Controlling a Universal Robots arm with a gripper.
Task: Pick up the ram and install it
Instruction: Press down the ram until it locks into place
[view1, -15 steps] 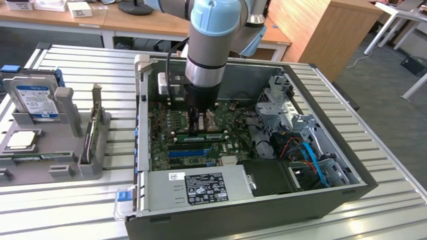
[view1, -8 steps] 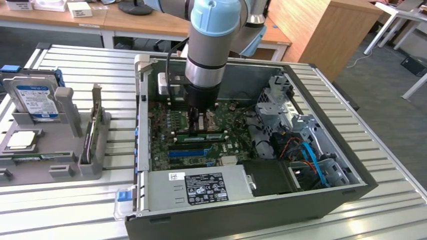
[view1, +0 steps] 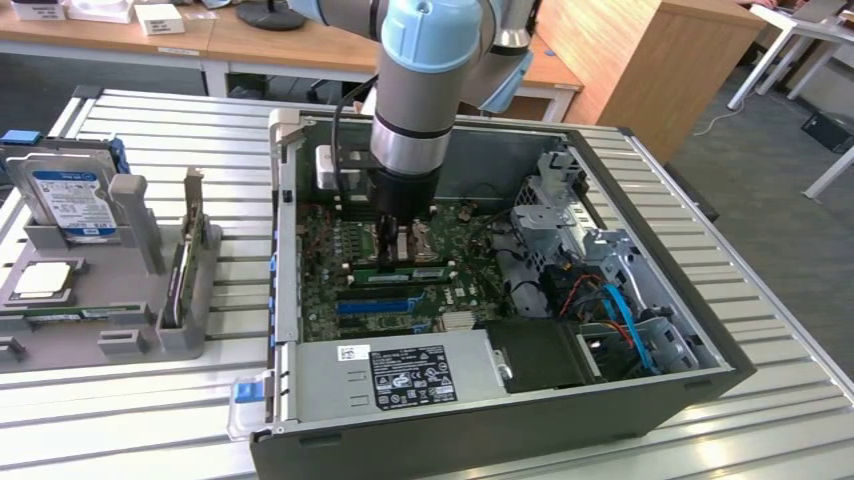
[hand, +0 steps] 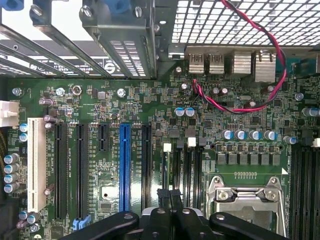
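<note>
Closest to the wrist camera is the hand (hand: 169, 196), its black fingers (hand: 159, 215) pressed together with no gap showing, set over the black slots beside the socket (hand: 247, 202) and to one side of the blue slot (hand: 124, 165)

From the exterior view the arm comes straight down into the open case (view1: 694, 300), and the hand (view1: 391, 248) sits low over the board (view1: 327, 290), in the middle of the frame. Just under it is the ram (view1: 400, 267), a green stick standing on edge, its long axis running from the exterior view's left to the exterior view's right, parallel to the blue slot (view1: 380, 303) below it in the picture. Whether the closed fingers pinch the ram or only touch its top edge cannot be told

Left of the ram the board lies low up to the case's left wall. To the right, the drive cage (view1: 547, 215) and cables stand close. Toward the lower frame the power supply (view1: 400, 375) borders the board. Above the case the space is open around the arm

A grey tray (view1: 80, 330) rests on the tabletop (view1: 160, 420) at the far left, well apart
</note>
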